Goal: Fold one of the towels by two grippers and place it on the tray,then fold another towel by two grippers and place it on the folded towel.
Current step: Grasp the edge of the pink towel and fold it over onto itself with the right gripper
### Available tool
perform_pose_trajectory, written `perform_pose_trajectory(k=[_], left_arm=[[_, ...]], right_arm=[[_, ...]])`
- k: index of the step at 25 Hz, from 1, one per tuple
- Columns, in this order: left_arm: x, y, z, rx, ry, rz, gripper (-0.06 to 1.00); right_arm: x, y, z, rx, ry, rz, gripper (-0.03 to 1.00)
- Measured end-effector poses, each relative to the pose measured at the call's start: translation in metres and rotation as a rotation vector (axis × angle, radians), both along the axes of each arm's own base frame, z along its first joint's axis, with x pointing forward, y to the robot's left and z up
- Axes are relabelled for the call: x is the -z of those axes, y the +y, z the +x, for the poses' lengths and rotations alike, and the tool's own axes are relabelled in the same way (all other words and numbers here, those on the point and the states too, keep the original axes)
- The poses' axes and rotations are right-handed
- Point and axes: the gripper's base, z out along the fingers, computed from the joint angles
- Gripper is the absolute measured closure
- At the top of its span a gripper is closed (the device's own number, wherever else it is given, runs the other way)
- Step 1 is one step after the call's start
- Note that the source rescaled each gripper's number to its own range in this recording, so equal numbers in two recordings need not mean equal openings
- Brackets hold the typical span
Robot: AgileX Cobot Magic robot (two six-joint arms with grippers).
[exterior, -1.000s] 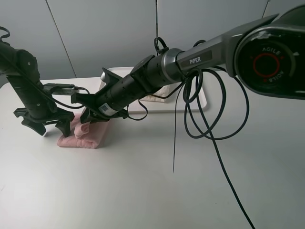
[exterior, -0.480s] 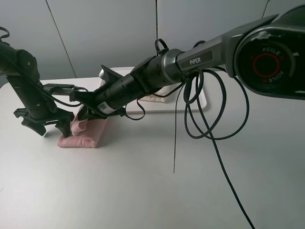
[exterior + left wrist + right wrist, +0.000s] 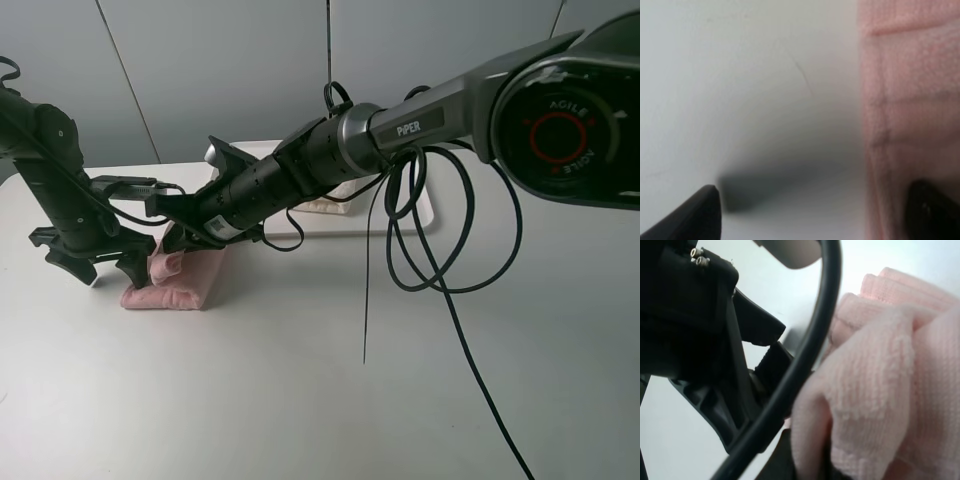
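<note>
A: Since the earlier frame the right gripper [image 3: 178,238] has drawn back and up a little toward the far edge, and the raised fold of the pink towel [image 3: 172,282] has gone with it; the left gripper [image 3: 92,262] has not shifted.

B: Where does the towel lie now?

A: Near the left edge of the white table [image 3: 300,380], folded into a thick pad, between the two grippers; its long axis runs roughly left to right, parallel to the near edge; the white tray [image 3: 425,215] sits toward the far edge, off to the right of it, with a pale towel [image 3: 325,203] already in it.

B: And the grips?

A: The right wrist view shows pink terry cloth [image 3: 875,400] bunched close against the camera, so I judge the right jaws clamped on the raised fold at the towel's middle; the left wrist view shows one dark fingertip [image 3: 695,215] on bare table and the other at the towel's edge [image 3: 910,115], jaws apart, nothing pinched.

B: So which arm leads?

A: Both are at the towel, the left at its left end, the right at the raised fold in its middle; the tray lies on the right arm's side.

B: How does the cloth look?

A: Soft, ribbed, layered; its top fold is lifted and rumpled.
</note>
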Motion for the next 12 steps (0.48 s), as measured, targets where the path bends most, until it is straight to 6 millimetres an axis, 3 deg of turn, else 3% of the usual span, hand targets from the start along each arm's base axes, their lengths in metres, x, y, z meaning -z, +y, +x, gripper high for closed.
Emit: perform_pose_trajectory(k=[7,12], left_arm=[[-0.005,-0.002,0.006,0.008,0.064,-0.008,-0.02],[-0.019,-0.005,0.017,0.005,0.067,-0.03,-0.02]], right_arm=[[0.0,0.0,0.0,-0.001,0.001,0.001,0.93],[0.0,0.0,0.0,-0.003,0.002,0.001,0.93]])
